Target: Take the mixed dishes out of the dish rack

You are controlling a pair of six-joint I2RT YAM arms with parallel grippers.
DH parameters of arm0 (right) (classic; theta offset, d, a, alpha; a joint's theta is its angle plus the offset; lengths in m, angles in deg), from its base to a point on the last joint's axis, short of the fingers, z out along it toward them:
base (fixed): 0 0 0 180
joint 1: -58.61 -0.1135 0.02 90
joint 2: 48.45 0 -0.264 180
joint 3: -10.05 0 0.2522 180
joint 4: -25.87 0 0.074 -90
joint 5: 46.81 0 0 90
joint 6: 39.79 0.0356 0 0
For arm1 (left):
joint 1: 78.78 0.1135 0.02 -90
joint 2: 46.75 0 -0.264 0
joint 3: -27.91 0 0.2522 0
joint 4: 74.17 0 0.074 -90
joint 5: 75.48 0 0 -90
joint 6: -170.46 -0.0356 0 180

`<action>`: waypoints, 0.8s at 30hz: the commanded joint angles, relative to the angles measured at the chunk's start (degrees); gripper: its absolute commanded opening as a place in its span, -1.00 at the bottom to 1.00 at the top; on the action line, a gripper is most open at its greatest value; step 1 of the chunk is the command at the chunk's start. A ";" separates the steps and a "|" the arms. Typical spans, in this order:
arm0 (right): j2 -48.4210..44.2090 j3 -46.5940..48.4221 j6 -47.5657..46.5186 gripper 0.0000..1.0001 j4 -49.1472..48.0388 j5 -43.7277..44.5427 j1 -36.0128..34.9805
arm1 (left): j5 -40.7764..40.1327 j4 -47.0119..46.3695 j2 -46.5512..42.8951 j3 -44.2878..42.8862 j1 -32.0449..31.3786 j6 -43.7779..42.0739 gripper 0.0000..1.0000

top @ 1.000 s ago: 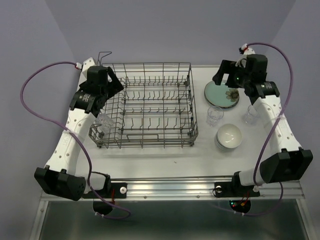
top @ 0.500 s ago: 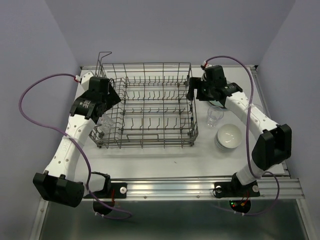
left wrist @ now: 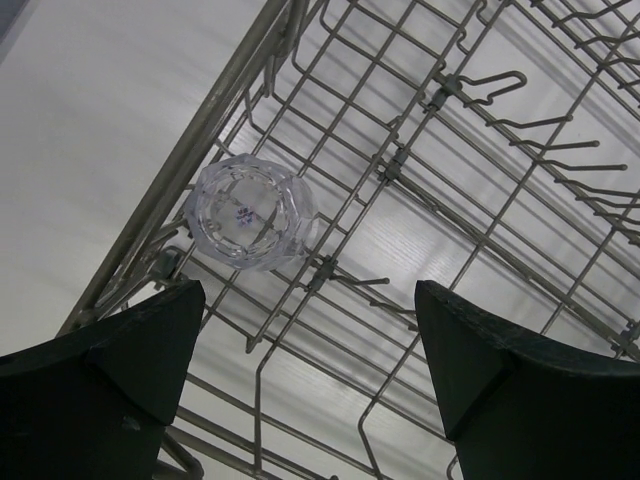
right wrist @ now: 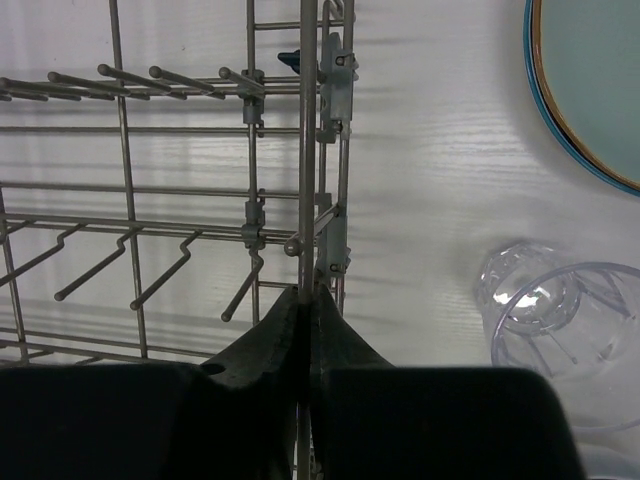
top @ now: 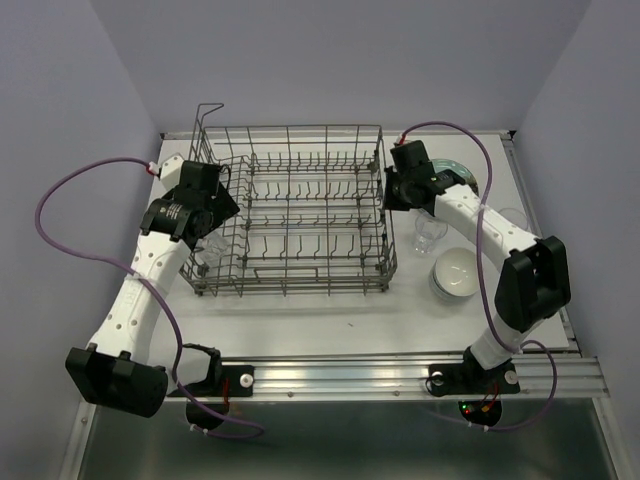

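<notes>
The grey wire dish rack [top: 290,128] stands mid-table. One clear glass [top: 208,243] sits in its near-left corner, seen from above in the left wrist view [left wrist: 250,212]. My left gripper [top: 205,208] hovers over that corner, open [left wrist: 308,295], with only rack wires between its fingers and the glass just ahead of the left finger. My right gripper [top: 392,195] is at the rack's right side, shut [right wrist: 306,295] on the rack's top rim wire [right wrist: 308,150].
On the table right of the rack are a pale green plate [top: 462,175], partly under the right arm, two clear glasses [top: 430,230] [top: 510,218] and stacked white bowls [top: 458,272]. The nearer glass [right wrist: 560,320] stands close beside the right gripper.
The right arm swung left from above the plate to the rack's right rim, and its jaws closed on the rim wire. The left gripper stayed open over the glass, shifting slightly.
</notes>
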 commanded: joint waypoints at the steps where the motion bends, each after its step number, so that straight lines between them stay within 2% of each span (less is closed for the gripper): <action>1: 0.93 -0.37 -0.09 -0.98 -0.61 1.02 -1.18 | -5.62 4.76 0.39 0.29 -0.44 3.33 0.98; 9: 0.94 -0.81 -0.18 -0.99 -0.78 0.32 -1.18 | -3.78 -0.41 2.93 1.25 -3.77 4.13 0.98; 14: 0.06 -1.69 0.26 -0.99 -1.22 -1.00 -1.18 | -7.63 1.42 7.50 -1.21 -7.20 7.02 0.98; 20: -1.26 -3.19 0.70 -0.99 -2.28 -2.23 -1.70 | -15.02 10.20 12.25 -2.71 -9.49 19.31 0.98; 21: -1.35 -3.45 0.70 -0.99 -2.45 -2.32 -1.70 | -15.90 11.52 12.17 -2.01 -9.58 23.42 0.98; 24: -1.35 -3.71 0.52 -0.99 -2.63 -2.85 -1.70 | -16.78 11.10 11.73 -1.04 -9.93 26.97 0.98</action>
